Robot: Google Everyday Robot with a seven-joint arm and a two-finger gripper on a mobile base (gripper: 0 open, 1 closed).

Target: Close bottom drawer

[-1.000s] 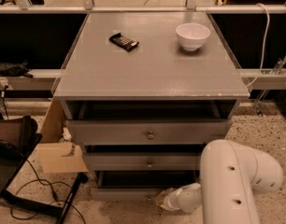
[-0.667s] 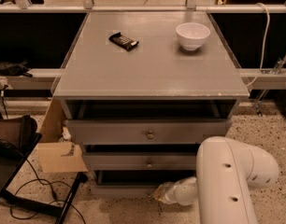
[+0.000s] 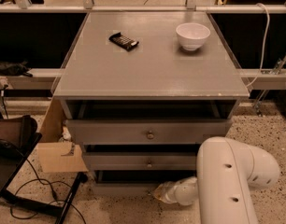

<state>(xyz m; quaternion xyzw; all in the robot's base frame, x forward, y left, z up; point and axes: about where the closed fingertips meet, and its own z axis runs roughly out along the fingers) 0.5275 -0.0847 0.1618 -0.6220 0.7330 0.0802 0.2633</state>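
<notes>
**Bottom drawer point(image 3: 124, 189) lies crosswise, front toward the lower edge**

The bottom drawer sits low in the centre of the frame, under two wider fronts. Its long axis runs left to right. The gripper point(image 3: 160, 193) hangs just beside its right part, slightly further left than earlier. Whether it is open or closed cannot be told.

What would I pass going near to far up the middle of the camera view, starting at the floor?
Gripper, down near the floor right of centre → bottom drawer → middle drawer → top drawer → cabinet top → white bowl.
</notes>
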